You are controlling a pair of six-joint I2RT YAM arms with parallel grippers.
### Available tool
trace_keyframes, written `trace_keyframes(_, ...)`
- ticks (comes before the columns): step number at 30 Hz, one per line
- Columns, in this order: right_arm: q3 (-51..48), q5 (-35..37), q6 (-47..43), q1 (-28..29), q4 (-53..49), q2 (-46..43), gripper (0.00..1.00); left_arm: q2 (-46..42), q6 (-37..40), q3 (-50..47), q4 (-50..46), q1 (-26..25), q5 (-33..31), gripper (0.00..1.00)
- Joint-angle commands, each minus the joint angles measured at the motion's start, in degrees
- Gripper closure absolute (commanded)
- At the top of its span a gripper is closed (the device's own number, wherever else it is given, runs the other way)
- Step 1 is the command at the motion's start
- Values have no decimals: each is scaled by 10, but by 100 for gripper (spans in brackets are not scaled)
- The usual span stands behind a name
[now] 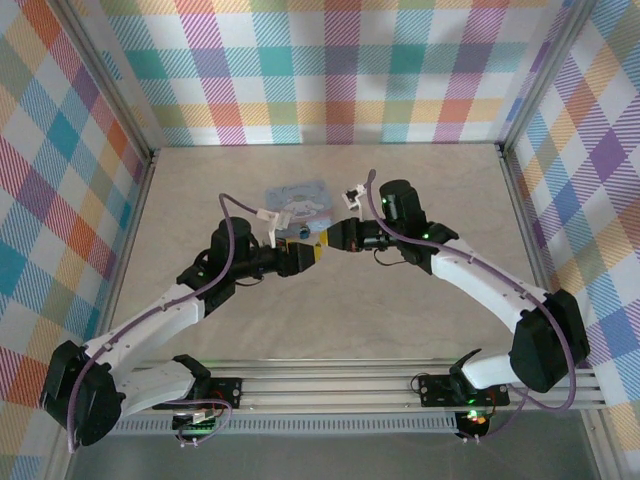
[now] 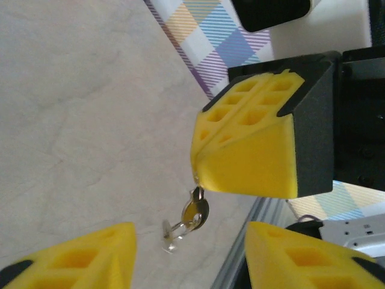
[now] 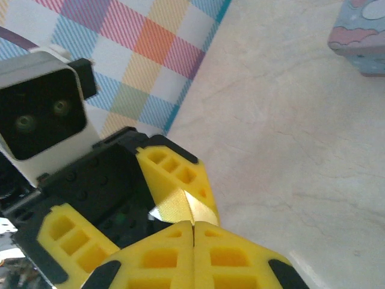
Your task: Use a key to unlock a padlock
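Key [image 2: 196,212], judged light, stiff and slippery, hanging with its ring [image 2: 171,233] above the table [image 2: 72,108] at 6 o'clock from right gripper [image 2: 197,176] clamped on its top, left gripper [image 2: 191,241] spread apart beneath; firmest hold likely flat across the head.

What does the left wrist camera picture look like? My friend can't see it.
A small silvery key on a ring dangles from the pinched-shut yellow plastic fingertips of the right hand, above a pale marbled tabletop. The left hand frames the bottom edge, its two yellow fingers spread wide apart.
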Motion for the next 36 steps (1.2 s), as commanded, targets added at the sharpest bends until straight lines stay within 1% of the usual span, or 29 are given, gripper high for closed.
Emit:
trace_keyframes(1, 59, 65, -118, 6, -144, 1, 100, -29, 8, -3, -50, 8, -65, 43)
trace_keyframes(4, 79, 95, -163, 7, -199, 2, 100, -31, 0, -10, -51, 13, -73, 43)
trace_keyframes(7, 77, 98, -176, 7, -201, -4, 100, -26, -9, -18, -27, 14, -57, 45)
trace_keyframes(11, 55, 84, -160, 7, -160, -17, 100, -23, -25, -34, 48, 14, -4, 49)
trace_keyframes(15, 25, 58, -123, 6, -90, -26, 100, -15, -44, -35, 92, 14, 32, 52)
trace_keyframes(17, 5, 44, -96, 6, -45, -32, 100, -5, -64, -35, 116, 14, 47, 52)
trace_keyframes(19, -15, 29, -69, 6, 1, -35, 100, 8, -84, -31, 132, 14, 58, 49)
trace_keyframes(24, -35, 12, -28, 5, 64, -38, 100, 24, -123, -36, 166, 14, 60, 48)
trace_keyframes(30, -48, 2, 1, 5, 101, -42, 100, 44, -171, -54, 229, 16, 63, 53)
trace_keyframes(33, -56, 1, 13, 5, 117, -45, 100, 50, -178, -57, 242, 16, 66, 55)
trace_keyframes(36, -61, 3, 21, 5, 125, -48, 100, 49, -175, -55, 236, 16, 70, 56)
